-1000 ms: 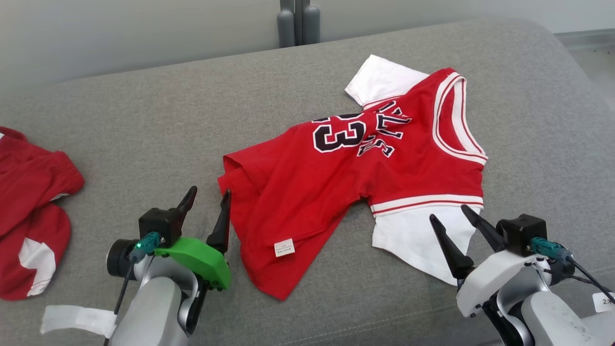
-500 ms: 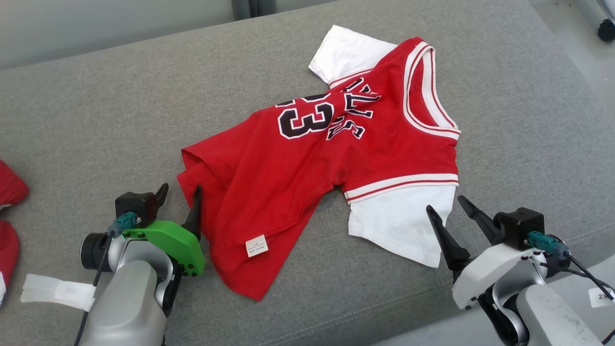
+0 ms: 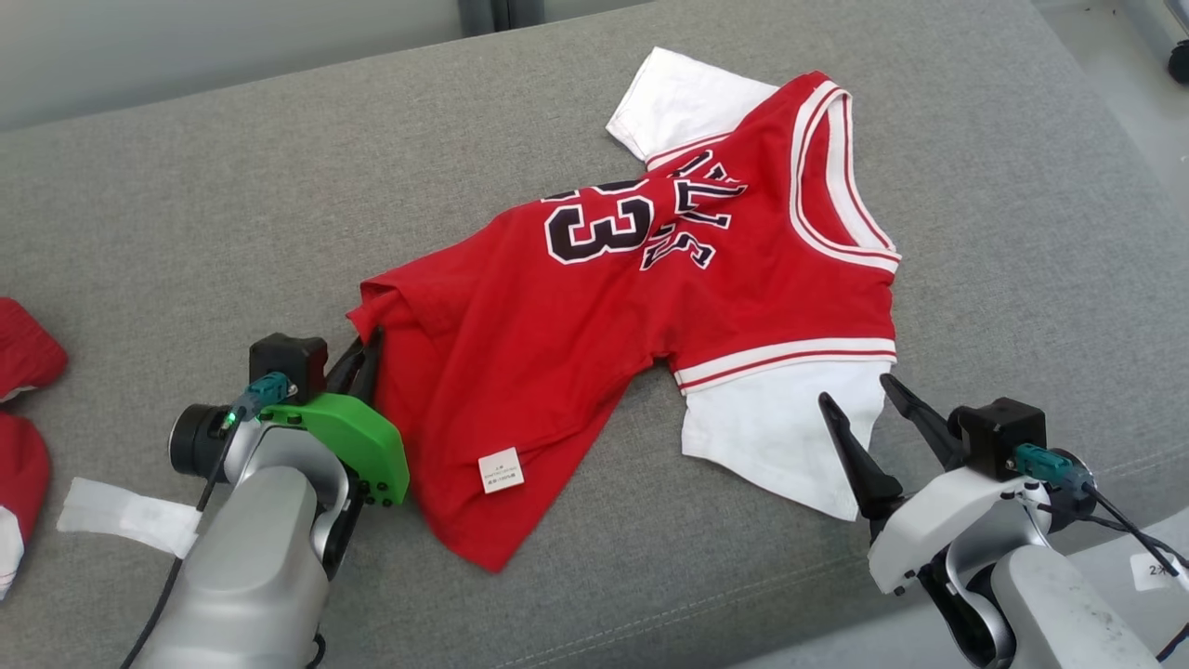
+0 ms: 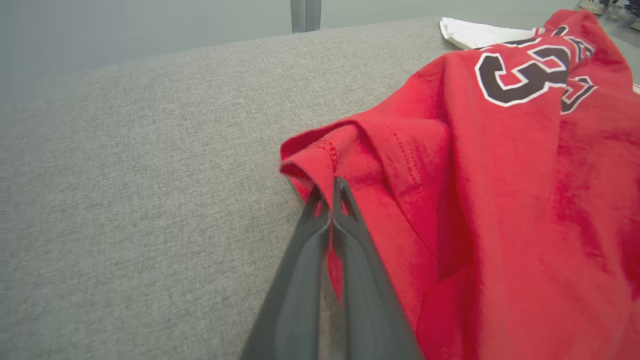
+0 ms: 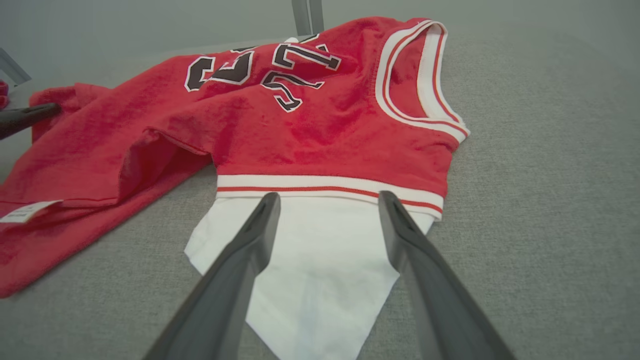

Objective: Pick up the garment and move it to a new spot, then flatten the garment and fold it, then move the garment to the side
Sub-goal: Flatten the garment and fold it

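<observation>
A red jersey (image 3: pixel 594 307) with white sleeves, white trim and the number 23 lies spread across the grey cushion (image 3: pixel 232 204). My left gripper (image 3: pixel 365 350) is shut on the jersey's bunched hem corner (image 4: pixel 320 160) at its left edge. In the left wrist view the two dark fingers (image 4: pixel 345 230) meet with red cloth pinched between them. My right gripper (image 3: pixel 855 398) stands open over the near white sleeve (image 3: pixel 780 437), one finger to each side of it (image 5: pixel 320 240).
Another red and white garment (image 3: pixel 23 409) lies at the cushion's left edge. A white tape strip (image 3: pixel 125 516) hangs on my left forearm. The cushion's front edge (image 3: pixel 762 595) runs close below both arms, with pale floor (image 3: pixel 1115 56) at the far right.
My left gripper has gone from open beside the hem to shut on its corner. The head camera shifted, so the whole scene slid left. The right gripper stayed open.
</observation>
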Motion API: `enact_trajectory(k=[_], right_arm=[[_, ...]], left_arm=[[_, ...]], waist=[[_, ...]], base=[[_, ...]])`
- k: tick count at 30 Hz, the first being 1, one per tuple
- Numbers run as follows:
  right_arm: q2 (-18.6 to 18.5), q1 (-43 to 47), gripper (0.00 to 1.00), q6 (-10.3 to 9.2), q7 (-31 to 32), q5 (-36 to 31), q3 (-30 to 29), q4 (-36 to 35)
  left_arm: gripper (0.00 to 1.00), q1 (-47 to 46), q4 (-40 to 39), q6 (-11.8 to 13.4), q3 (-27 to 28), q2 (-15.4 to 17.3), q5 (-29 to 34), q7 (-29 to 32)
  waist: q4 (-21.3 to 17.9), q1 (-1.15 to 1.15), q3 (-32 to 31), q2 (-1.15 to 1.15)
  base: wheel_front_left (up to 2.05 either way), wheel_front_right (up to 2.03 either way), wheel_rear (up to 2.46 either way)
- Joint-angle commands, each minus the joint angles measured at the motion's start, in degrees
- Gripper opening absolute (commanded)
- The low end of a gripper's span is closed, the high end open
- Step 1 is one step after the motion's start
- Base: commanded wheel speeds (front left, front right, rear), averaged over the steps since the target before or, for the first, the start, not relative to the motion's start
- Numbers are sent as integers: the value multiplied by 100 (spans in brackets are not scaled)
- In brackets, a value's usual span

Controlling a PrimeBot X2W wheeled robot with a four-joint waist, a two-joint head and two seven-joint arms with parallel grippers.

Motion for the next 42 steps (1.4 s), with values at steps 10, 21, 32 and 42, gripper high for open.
enact_trajectory(k=[10, 21, 32, 42], right_arm=[[74, -191, 100, 0, -191, -23, 110, 184], [161, -265, 100, 0, -351, 12, 188, 460], [92, -176, 100, 0, -391, 72, 127, 600], [34, -82, 100, 0, -279, 53, 108, 519]], left_arm=[[0, -958, -202, -13, -447, 625, 142, -23], [0, -979, -188, -9, -516, 805, 27, -24], [100, -186, -911, 455, 65, 582, 176, -24], [100, 543, -1212, 306, 332, 238, 313, -17]], waist=[[7, 0, 10, 0], [-160, 0, -20, 0], [147, 0, -215, 0], [541, 0, -393, 0]], base=[[0, 0, 0], [0, 0, 0], [0, 0, 0], [0, 0, 0]])
